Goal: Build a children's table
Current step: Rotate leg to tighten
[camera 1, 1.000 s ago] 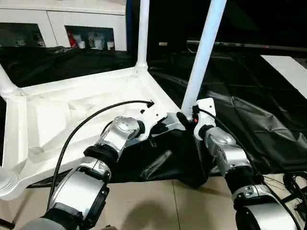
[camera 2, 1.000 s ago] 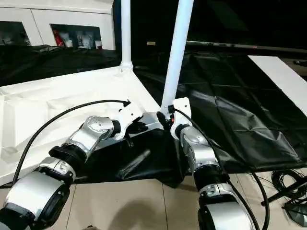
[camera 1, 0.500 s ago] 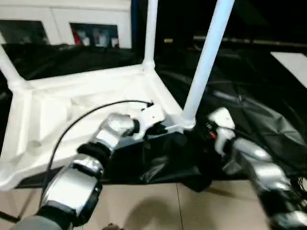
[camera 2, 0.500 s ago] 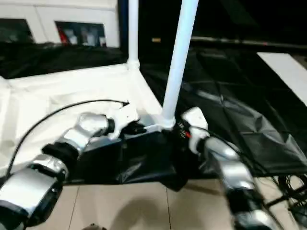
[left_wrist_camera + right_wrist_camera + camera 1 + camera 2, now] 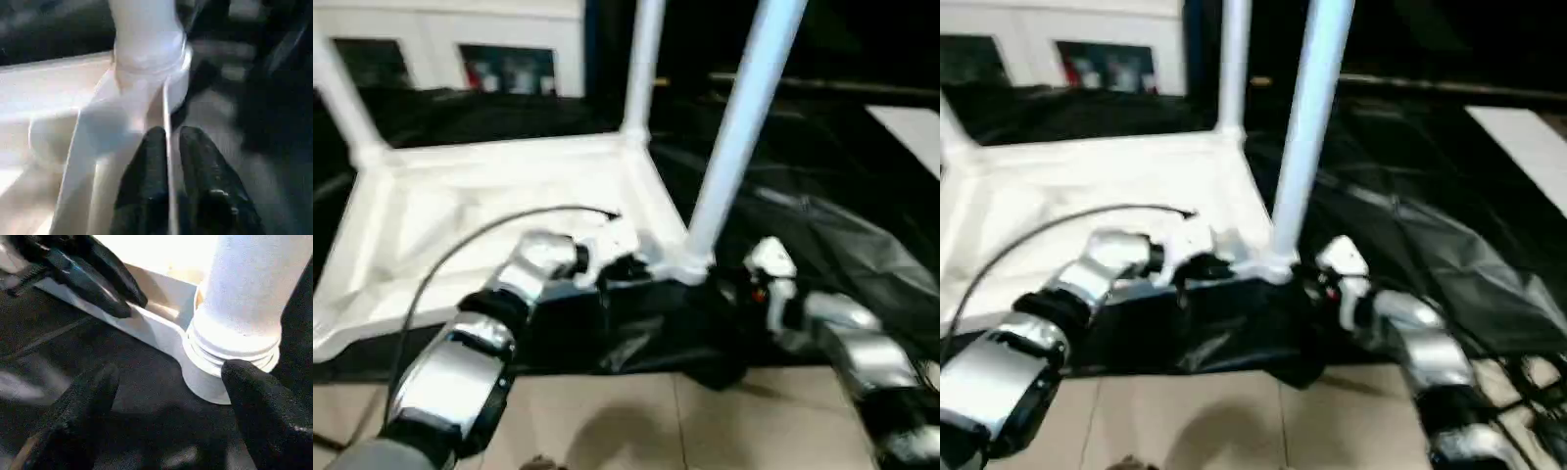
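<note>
The white tabletop lies upside down on a black sheet. Three white legs stand in its corner sockets: a near one, a back one and a left one. My left gripper is shut on the tabletop's thin near rim, just left of the near leg's socket, one black finger on each side. My right gripper is open, its fingers half spread and close to the near leg's socket.
Black sheeting covers the raised work surface under and to the right of the table. Beige tiles lie nearest me. White cabinets stand at the back and a white panel at far right. A black cable arcs over my left forearm.
My right gripper has let go of the near leg's base and drawn back to the right. The left gripper keeps its hold on the rim. The camera has shifted.
</note>
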